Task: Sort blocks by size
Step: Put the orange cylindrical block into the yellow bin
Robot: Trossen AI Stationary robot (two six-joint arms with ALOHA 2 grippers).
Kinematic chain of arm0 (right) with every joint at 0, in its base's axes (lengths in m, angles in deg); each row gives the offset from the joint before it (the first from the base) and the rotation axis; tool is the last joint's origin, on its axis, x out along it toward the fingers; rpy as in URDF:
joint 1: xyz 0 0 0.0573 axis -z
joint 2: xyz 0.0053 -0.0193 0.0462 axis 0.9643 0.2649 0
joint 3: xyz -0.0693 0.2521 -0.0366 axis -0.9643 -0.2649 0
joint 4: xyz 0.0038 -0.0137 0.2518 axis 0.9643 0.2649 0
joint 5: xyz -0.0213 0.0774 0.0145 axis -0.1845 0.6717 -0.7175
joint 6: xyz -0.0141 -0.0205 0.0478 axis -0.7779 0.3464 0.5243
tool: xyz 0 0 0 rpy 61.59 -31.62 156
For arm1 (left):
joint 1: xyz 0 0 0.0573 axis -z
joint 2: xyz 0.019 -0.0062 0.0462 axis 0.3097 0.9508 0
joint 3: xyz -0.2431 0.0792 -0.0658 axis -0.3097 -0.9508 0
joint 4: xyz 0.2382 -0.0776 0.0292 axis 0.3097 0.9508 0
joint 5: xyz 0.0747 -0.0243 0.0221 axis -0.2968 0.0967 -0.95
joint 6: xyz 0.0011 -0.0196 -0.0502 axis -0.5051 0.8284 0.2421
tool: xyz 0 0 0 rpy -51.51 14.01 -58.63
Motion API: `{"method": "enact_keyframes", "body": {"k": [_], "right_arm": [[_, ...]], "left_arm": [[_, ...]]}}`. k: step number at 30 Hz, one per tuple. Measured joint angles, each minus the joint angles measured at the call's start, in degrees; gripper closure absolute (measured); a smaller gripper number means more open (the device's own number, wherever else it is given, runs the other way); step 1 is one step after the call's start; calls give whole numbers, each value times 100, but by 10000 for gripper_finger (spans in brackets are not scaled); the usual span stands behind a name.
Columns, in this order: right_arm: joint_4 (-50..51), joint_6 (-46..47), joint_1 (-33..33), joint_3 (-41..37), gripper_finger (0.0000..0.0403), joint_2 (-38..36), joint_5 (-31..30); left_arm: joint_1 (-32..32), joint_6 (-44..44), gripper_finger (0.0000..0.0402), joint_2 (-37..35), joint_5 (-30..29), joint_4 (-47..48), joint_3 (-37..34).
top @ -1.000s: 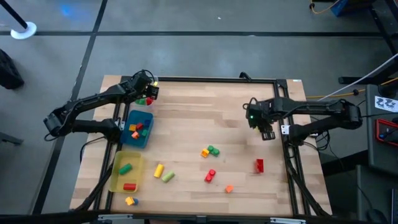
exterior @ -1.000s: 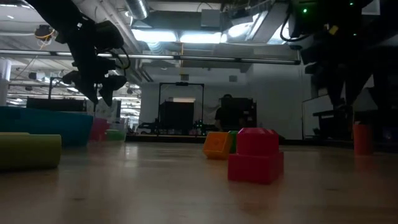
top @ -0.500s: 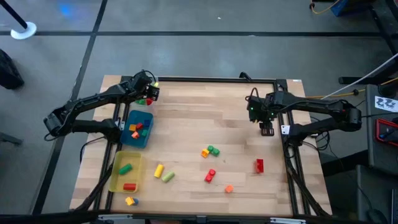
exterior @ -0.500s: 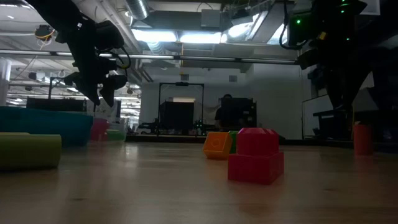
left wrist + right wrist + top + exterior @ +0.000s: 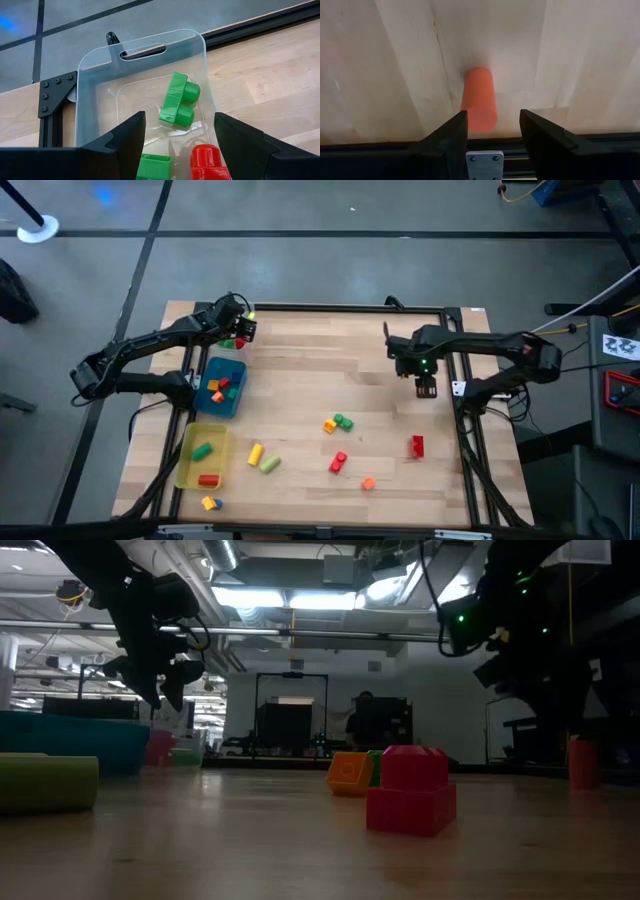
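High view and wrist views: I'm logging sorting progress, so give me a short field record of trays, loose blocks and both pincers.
clear tray: green brick, red brick, another green piece
blue tray: several small red and orange pieces
yellow tray: green block, red block
loose on table: several blocks, including a red brick
left pincer: open, above the clear tray
right pincer: open, above an orange cylinder

Wooden bench [image 5: 320, 385] carries a clear tray [image 5: 95, 75], a blue tray [image 5: 232, 404] and a yellow tray [image 5: 187, 462] along one side.
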Motion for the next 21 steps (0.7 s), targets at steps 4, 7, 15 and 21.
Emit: {"method": "enact_keyframes", "body": {"k": [4, 7, 15, 21], "right_arm": [[-2, -142, 0, 1, 221, 230, 4], [1, -144, 0, 0, 221, 360, 128], [2, -146, -2, 0, 221, 619, 150], [4, -146, -2, 2, 221, 761, 150]], "left_arm": [[0, 0, 180, 0, 0, 0, 0], [0, 2, 180, 0, 0, 0, 0], [0, 2, 180, 0, 0, 2, 0], [0, 4, 180, 0, -1, 2, 0]]}}
